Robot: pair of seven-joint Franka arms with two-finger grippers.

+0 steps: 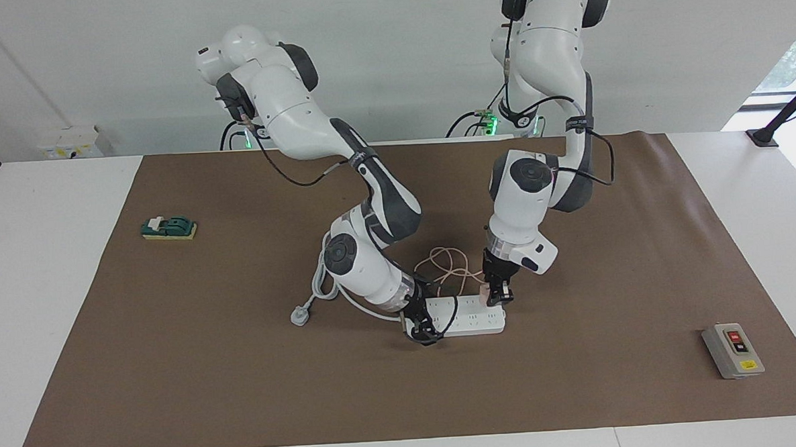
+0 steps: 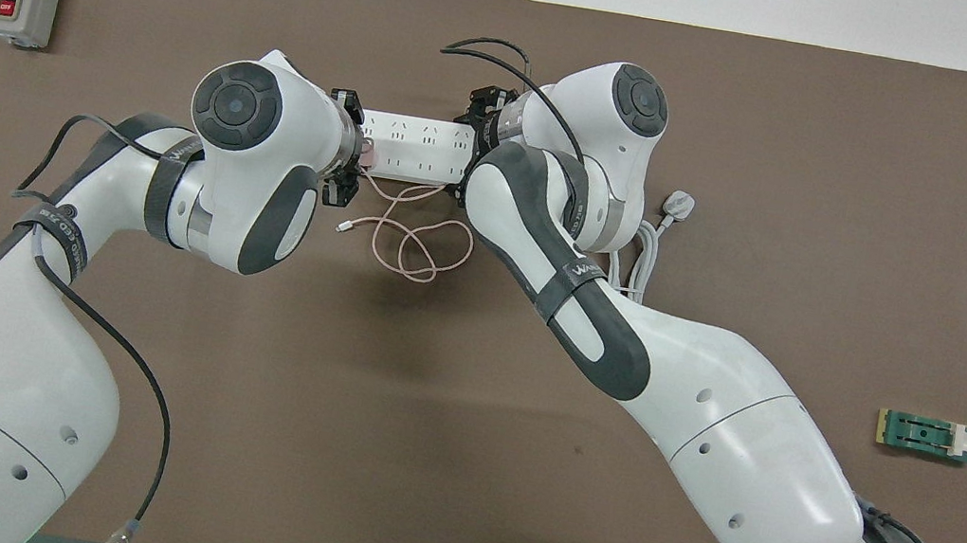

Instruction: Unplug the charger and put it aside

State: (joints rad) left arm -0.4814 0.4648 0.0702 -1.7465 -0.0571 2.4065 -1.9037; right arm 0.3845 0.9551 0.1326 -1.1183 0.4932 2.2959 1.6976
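Note:
The pale pink charger (image 1: 485, 291) (image 2: 369, 157) sits plugged into the white power strip (image 1: 469, 318) (image 2: 410, 150), at the strip's end toward the left arm. My left gripper (image 1: 494, 298) (image 2: 355, 158) comes down on it, shut on the pink cube. Its thin pink cable (image 1: 443, 265) (image 2: 410, 246) lies in loops on the mat, nearer to the robots than the strip. My right gripper (image 1: 421, 328) (image 2: 470, 147) is at the strip's other end, its fingers straddling the strip's width and holding it down.
The strip's thick white cord and plug (image 1: 299, 315) (image 2: 678, 206) trail toward the right arm's end. A grey switch box (image 1: 733, 350) (image 2: 22, 1) stands far out at the left arm's end. A green part (image 1: 168, 228) (image 2: 931, 437) lies at the right arm's end.

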